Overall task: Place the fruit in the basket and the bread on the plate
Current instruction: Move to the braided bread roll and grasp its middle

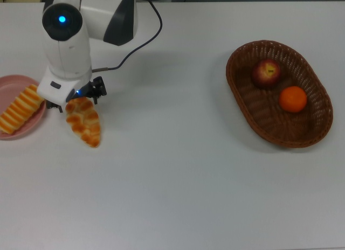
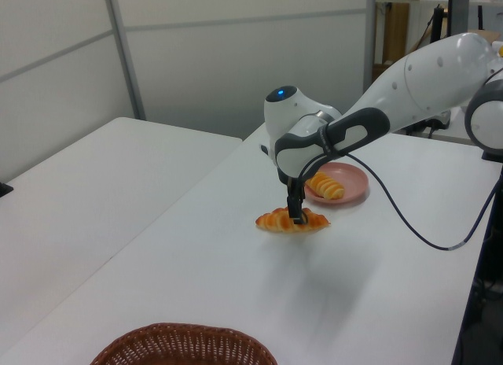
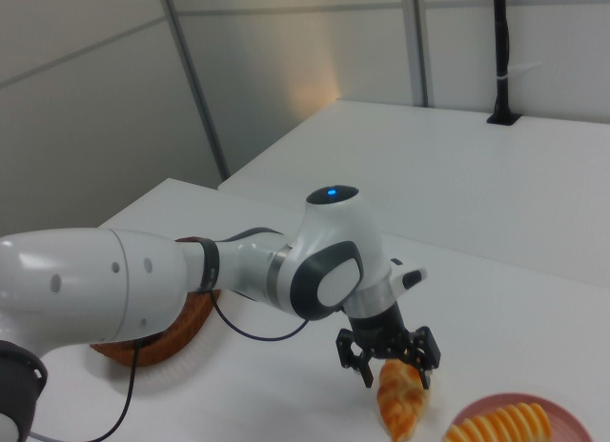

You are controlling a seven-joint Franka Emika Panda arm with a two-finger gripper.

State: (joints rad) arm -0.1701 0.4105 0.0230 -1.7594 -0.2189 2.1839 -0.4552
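The gripper (image 1: 73, 102) is coming down over the top end of the twist (image 1: 84, 121) at the top view's left, fingers spread either side of it, while the striped loaf (image 1: 20, 108) is already laid on the plate (image 1: 11, 84) and apple (image 1: 266, 73) and mandarin (image 1: 292, 98) are sat in the basket (image 1: 319, 107) at upper right.

A white table (image 1: 178, 196) is seen carrying three things directly: a wicker basket (image 1: 315, 126) at the top view's right, a pink plate (image 1: 12, 82) at the top view's left edge, and a braided pastry (image 1: 85, 125) laid just beside the plate.
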